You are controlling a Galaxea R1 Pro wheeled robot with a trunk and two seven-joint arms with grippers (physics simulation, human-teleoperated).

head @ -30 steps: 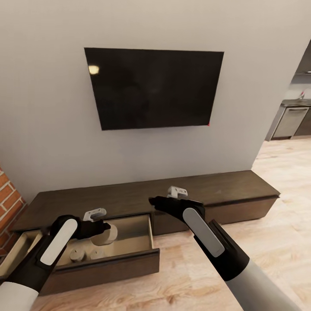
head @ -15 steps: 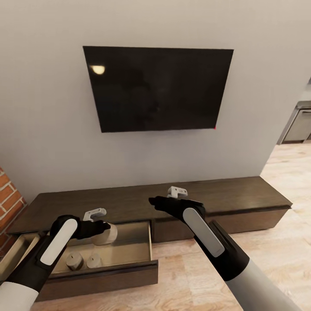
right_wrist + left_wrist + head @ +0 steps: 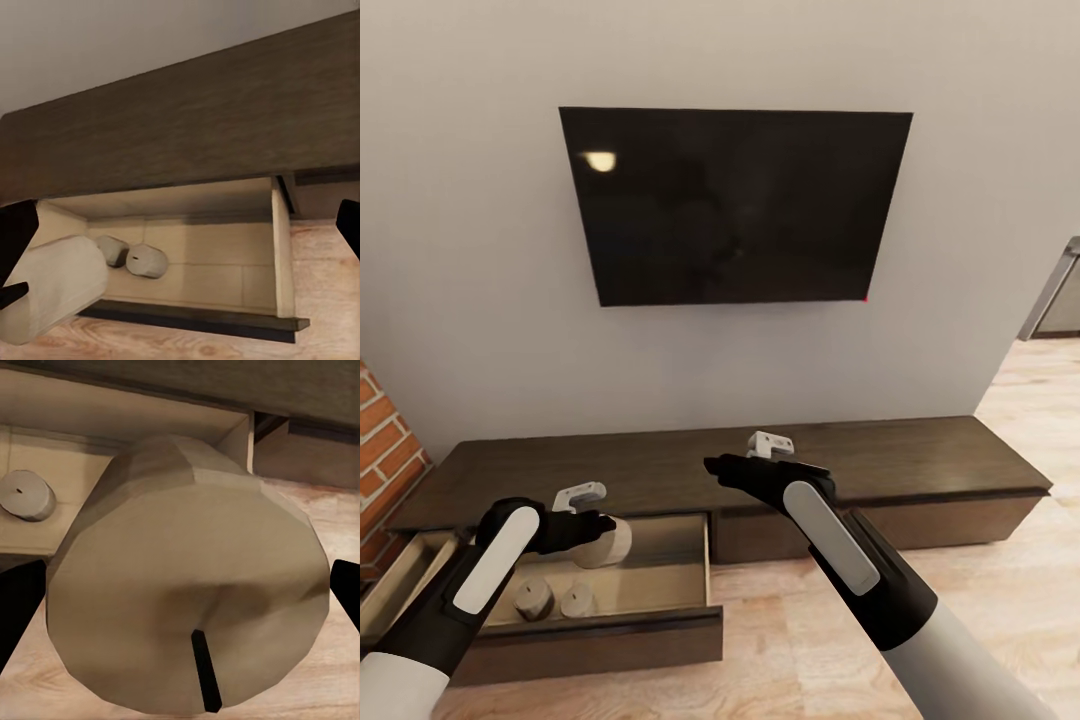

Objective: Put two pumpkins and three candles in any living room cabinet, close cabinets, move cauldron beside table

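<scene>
Drawer (image 3: 660, 560) of cabinet (image 3: 920, 470) pulled open w/ two candles (image 3: 550, 598) lying inside. Left gripper (image 3: 605, 525) jaws clamp a third candle (image 3: 187, 600) above drawer. Right gripper (image 3: 712, 466) jaws apart, empty, over cabinet top.

No text, label, brand, number or sign can be read anywhere. The dark television (image 3: 735, 205) on the wall has a blank screen, and the brown cabinet (image 3: 880, 465) fronts are plain wood. The candle (image 3: 187, 600) seen close in the left wrist view is unmarked, with just a dark wick.
</scene>
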